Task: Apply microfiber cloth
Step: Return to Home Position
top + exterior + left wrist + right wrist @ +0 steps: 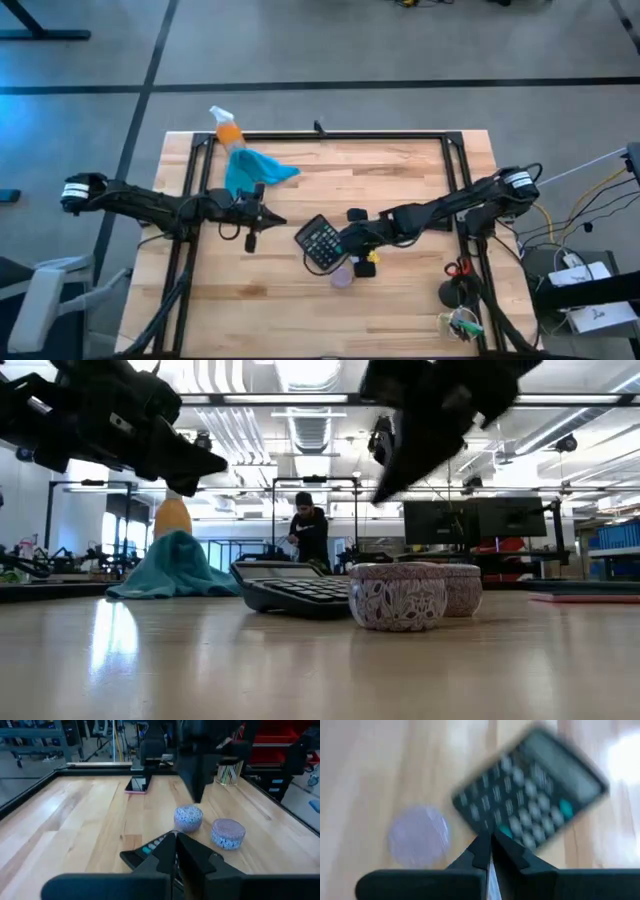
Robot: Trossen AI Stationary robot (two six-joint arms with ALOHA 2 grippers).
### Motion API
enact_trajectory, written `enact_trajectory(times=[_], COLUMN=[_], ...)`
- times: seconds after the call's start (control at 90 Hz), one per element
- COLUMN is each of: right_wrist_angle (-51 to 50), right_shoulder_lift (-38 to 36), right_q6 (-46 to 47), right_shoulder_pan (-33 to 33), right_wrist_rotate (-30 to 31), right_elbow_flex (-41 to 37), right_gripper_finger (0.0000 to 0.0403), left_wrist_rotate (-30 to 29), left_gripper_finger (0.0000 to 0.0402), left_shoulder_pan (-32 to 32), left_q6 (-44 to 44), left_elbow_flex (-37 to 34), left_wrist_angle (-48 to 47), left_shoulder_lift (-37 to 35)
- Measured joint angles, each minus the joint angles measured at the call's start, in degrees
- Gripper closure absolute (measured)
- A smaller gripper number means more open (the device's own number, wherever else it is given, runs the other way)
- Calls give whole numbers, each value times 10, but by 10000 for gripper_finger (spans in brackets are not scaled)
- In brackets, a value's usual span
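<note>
The teal microfiber cloth (255, 170) lies bunched in a heap (172, 568) at the far left of the table, beside the orange spray bottle (228, 129). No gripper touches it. My left gripper (277, 219) hovers shut just to the near right of the cloth, raised off the table (205, 461), with nothing between its fingers (175, 837). My right gripper (345, 245) is shut too (490, 838). It hangs above the black calculator (320, 242), clear of it in the low view.
Two patterned round tins (397, 597) (460, 588) stand next to the calculator (295, 590), one toward the near edge (342, 278). Red scissors (457, 268) and a black round object (450, 293) lie at the right. A black frame (330, 135) borders the tabletop.
</note>
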Motion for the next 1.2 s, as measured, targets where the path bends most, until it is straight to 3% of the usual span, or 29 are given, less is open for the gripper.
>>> enact_trajectory(times=[0.089,0.422,0.833,1.2], right_wrist_angle=[101,273,268,267], right_shoulder_lift=[-15,-9,-8,-8], right_q6=[-7,-21,-50,-87], right_shoulder_pan=[1,1,1,1], right_wrist_rotate=[-14,-7,12,12], right_elbow_flex=[-33,-53,4,6], right_gripper_finger=[403,403,403,403], left_wrist_rotate=[0,0,0,56], left_gripper_finger=[400,398,398,395], left_shoulder_pan=[0,0,0,-5], left_q6=[0,-16,-18,-44], left_elbow_flex=[0,0,0,0], left_wrist_angle=[1,3,-6,8], left_shoulder_lift=[-8,-12,-11,13])
